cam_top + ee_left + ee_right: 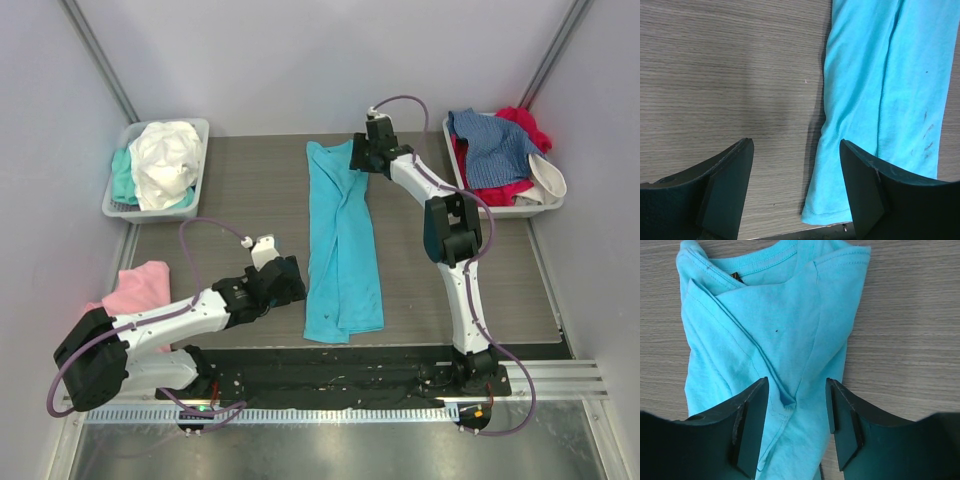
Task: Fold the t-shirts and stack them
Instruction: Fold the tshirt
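A: Two claws, both gaping wide, nothing gripped. The turquoise t-shirt is lying mid-table as a long narrow strip, sides already folded in, collar at the far end and hem at the near end.

B: Where's the right gripper sitting?

A: It's hanging over the collar end, with its jaws straddling a ridge where the folded panels are overlapping. I can't tell whether the pads are touching the cloth.

B: And the left gripper?

A: It's hovering low by the near left corner of the hem. One finger is over bare table, the other over the shirt's edge. Jaws apart, holding nothing.

B: So which step are we tagging?

A: I'm calling it the start of the crosswise fold. The lengthwise fold is looking done and the strip isn't halved yet.

B: Next move?

A: My guess: pinching every layer at one end and carrying it over to meet the other. Missing a layer is risking the side folds opening.

B: Other shirts?

A: A pink t-shirt is lying rumpled at the near left, by the left arm. The left tray at the far left is holding white and mint ones. The right tray at the far right is holding blue, red and white ones. All are waiting in loose heaps, so we're early in the task.
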`<control>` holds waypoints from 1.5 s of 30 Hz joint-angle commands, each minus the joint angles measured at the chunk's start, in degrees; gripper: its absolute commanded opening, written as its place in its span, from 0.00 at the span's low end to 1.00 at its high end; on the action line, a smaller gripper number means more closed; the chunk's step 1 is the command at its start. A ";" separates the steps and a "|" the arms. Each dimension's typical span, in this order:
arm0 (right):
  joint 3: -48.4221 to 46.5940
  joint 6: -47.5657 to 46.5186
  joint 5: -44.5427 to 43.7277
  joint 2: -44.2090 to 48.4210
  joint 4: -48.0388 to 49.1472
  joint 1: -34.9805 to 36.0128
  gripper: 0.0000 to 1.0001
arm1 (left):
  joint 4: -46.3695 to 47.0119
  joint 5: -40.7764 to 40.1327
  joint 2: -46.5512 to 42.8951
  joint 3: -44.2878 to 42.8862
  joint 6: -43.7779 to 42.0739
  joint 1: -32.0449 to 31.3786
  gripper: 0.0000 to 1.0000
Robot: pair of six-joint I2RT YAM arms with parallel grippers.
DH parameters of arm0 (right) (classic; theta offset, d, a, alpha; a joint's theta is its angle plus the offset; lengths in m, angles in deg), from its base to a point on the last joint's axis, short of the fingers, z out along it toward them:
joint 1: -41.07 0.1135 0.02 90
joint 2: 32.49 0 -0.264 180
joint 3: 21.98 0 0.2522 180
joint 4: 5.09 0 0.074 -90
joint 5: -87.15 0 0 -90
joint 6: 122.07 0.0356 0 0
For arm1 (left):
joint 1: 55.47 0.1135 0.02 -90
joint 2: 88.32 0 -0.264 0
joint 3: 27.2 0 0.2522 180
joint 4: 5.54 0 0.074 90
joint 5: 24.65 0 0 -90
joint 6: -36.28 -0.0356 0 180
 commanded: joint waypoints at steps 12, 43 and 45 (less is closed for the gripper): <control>-2.60 -0.33 1.38 -2.19 2.61 -0.37 0.38 | 0.33 -2.39 -0.47 0.42 1.62 0.06 0.73; 3.73 -0.33 4.02 5.36 5.42 -0.37 0.40 | 0.77 -2.12 -1.26 1.30 2.23 0.06 0.72; 3.99 -0.25 3.93 5.80 5.69 -0.37 0.49 | 0.77 -2.21 -1.17 1.29 2.14 0.15 0.72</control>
